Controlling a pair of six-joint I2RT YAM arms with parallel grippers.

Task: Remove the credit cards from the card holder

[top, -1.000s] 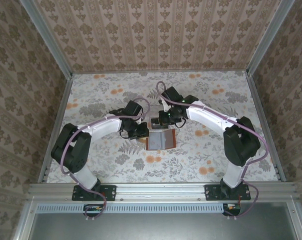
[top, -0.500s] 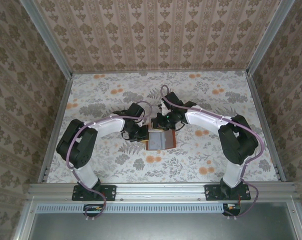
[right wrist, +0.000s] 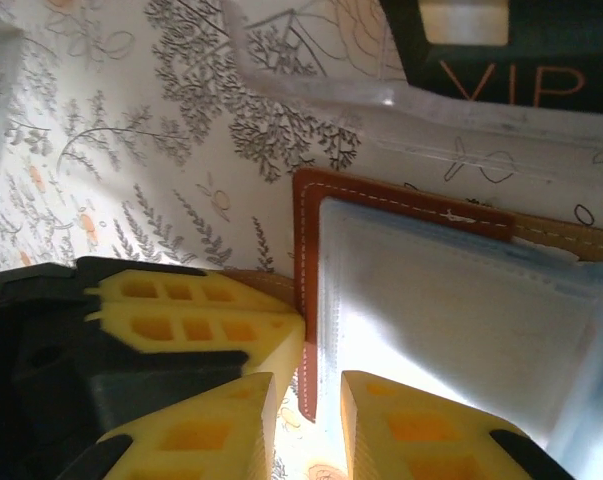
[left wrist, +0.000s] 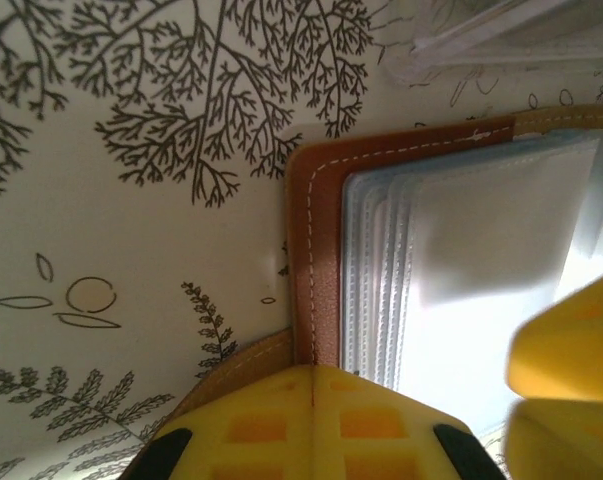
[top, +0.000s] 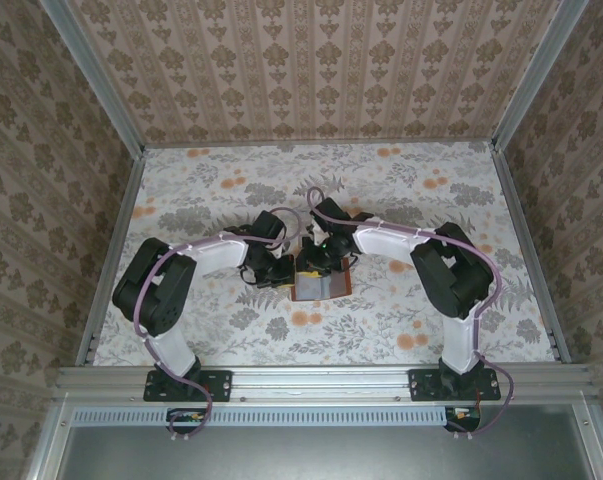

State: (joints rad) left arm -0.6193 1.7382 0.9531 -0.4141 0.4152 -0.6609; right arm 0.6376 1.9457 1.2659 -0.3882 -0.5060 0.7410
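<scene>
**A:** How do the left fingers stand?

**B:** The left fingers (left wrist: 261, 425) are pressed together, yellow pad against yellow pad, with no gap. Their tips sit at the stitched brown border of the card holder (left wrist: 316, 230), on the side toward the left arm. A small leather tab runs under them there. I cannot tell if any leather is caught between them.

**A:** And the right fingers?

**B:** The right fingers (right wrist: 421, 425) stand a little apart. The same brown border passes through the gap between them, and neither pad clearly presses on it. They are just beside the left fingers. In the left wrist view, two yellow fingers of the right arm hang over the pale pockets.

**A:** Where is the card holder?

**B:** It lies open and flat on the counter (top: 211, 190), inner side up, near the middle and between the two arms. The grey-blue pockets (left wrist: 381, 250) are stacked in steps next to the border. Strong light washes them out, so I cannot say if credit cards are inside.

**A:** What is around it?

**B:** Just beyond its far edge lies a clear plastic tray (right wrist: 311, 95). The tray's rim is very close to the brown border, but I cannot tell if they touch. A dark card (right wrist: 501, 75) with orange letters "VIP" lies at the tray. From above, the left arm (top: 216, 250) and the right arm (top: 391, 238) bend inward and meet over the card holder, hiding a good part of it.
</scene>
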